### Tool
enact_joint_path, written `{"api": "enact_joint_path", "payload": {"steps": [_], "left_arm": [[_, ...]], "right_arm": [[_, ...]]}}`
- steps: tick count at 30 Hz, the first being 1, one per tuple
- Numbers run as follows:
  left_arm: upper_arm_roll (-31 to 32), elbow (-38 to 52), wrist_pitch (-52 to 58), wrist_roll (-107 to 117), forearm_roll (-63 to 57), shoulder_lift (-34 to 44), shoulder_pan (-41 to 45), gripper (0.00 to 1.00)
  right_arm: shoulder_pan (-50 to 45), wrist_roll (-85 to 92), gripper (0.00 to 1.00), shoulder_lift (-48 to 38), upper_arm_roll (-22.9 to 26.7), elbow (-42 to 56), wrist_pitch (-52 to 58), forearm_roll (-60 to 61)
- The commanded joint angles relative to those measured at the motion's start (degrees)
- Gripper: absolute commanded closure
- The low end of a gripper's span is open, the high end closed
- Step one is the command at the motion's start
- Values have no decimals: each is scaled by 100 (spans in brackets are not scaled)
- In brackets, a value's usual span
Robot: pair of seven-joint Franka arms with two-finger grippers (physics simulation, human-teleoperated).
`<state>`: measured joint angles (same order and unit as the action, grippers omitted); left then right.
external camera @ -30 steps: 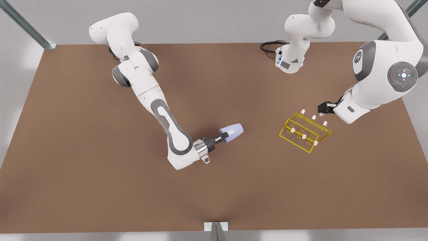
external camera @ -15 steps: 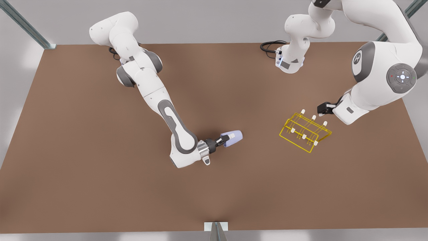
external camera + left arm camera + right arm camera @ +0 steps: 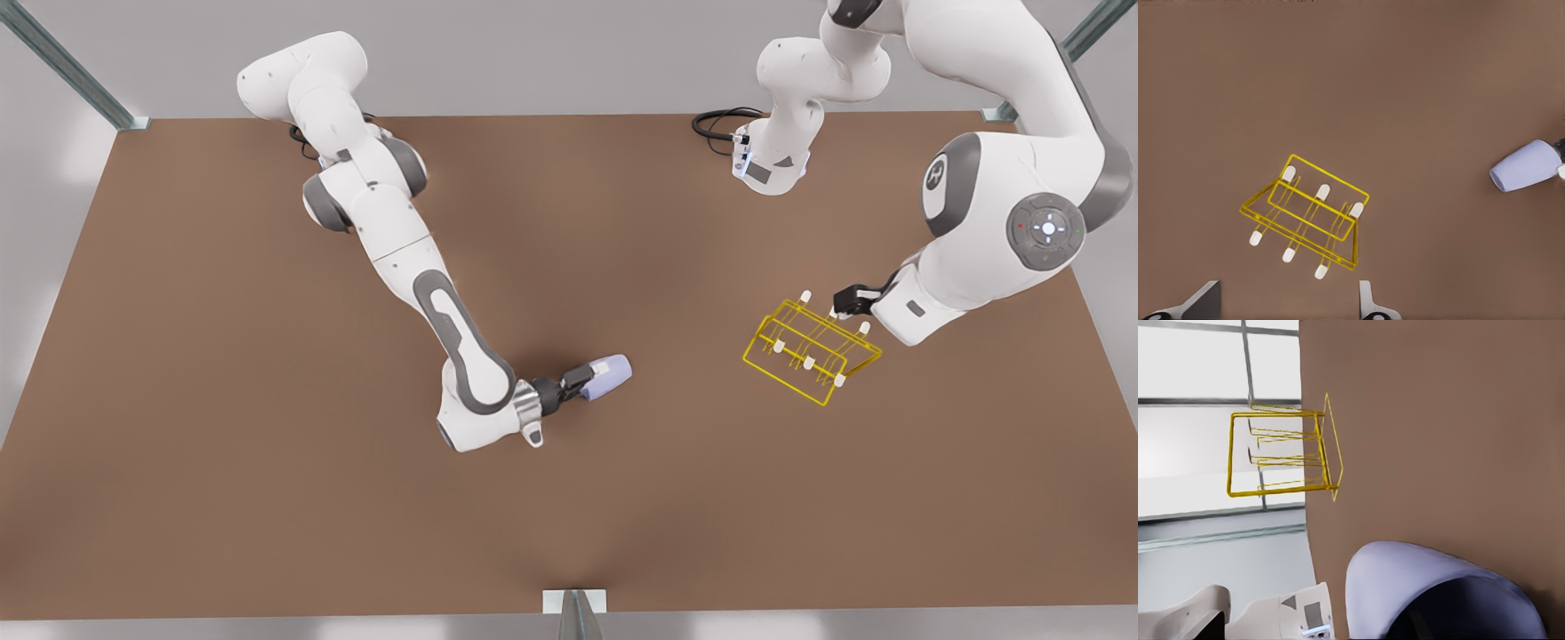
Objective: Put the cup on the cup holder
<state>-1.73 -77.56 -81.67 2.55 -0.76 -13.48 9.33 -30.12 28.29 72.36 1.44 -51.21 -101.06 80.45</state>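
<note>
The lavender-blue cup [image 3: 613, 372] lies tipped on its side, mouth toward my right gripper [image 3: 582, 380], which is shut on its rim left of centre in the front view. Close up in the right wrist view, the cup [image 3: 1431, 587] has its dark inside facing the camera, with the cup holder [image 3: 1281, 450] farther off. The yellow wire cup holder [image 3: 811, 348] with white-tipped prongs stands on the table at the front view's right. My left gripper [image 3: 845, 304] hovers at its far edge, open. From the left wrist view I look down on the cup holder [image 3: 1308, 217], the cup [image 3: 1526, 165] and the left gripper [image 3: 1288, 308].
The brown table [image 3: 222, 444] spreads wide around both things. A black cable [image 3: 716, 123] coils by the arm base at the back edge. A small metal bracket [image 3: 574, 603] sits at the front edge, and metal posts stand at the back corners.
My right gripper has carried the cup a little toward the front view's lower left. My left gripper has edged closer to the cup holder's far prongs. The cup holder has not moved.
</note>
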Motion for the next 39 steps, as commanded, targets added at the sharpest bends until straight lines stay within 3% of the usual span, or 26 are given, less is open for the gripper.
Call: {"api": "enact_joint_path", "payload": {"steps": [1,5,7,10,12,15,16,17,18,20,27,39], "left_arm": [[-3,4,-86,9,-3,12,7,0],[15,4,-165,9,-12,-6,208,0],[23,21,-683,44,15,-357,1044,0],[32,48,-1834,9,41,-1403,2574,0],[85,39,-2353,-1897,331,-1851,2723,0],[50,48,-2819,-4210,605,-2308,2679,0],[50,39,-3188,-4447,173,-2396,2653,0],[59,-14,-3539,-4658,305,-2458,2653,0],[59,-286,-4216,-4658,436,-2467,2662,0],[85,-620,-4858,-4650,472,-2467,2697,0],[217,-1429,-6159,-4702,885,-2449,2820,0],[68,-1860,-5984,-5213,208,-2449,2811,0]], "right_arm": [[120,309,0,-73,-12,-3,42,-355],[454,291,0,-213,-29,-29,552,-635],[937,247,0,-626,-29,-267,1088,-1558],[1790,10,0,-1576,-3,-285,2019,-3641],[2362,-25,0,-2146,15,-117,2890,-4950],[2133,-1818,0,-4115,-65,-380,3233,-7561],[2045,-1818,0,-4704,-65,-1135,2443,-8343],[2115,-2160,0,-5731,-65,-2980,994,-8538],[2265,-2819,0,-6032,-73,-3431,868,-8424],[3293,-3584,0,-5979,-926,-3132,1440,-8362],[3302,-4323,0,-5979,-917,-2992,1818,-8784],[3346,-4332,0,-5821,-908,-2605,1756,-8784]]}}
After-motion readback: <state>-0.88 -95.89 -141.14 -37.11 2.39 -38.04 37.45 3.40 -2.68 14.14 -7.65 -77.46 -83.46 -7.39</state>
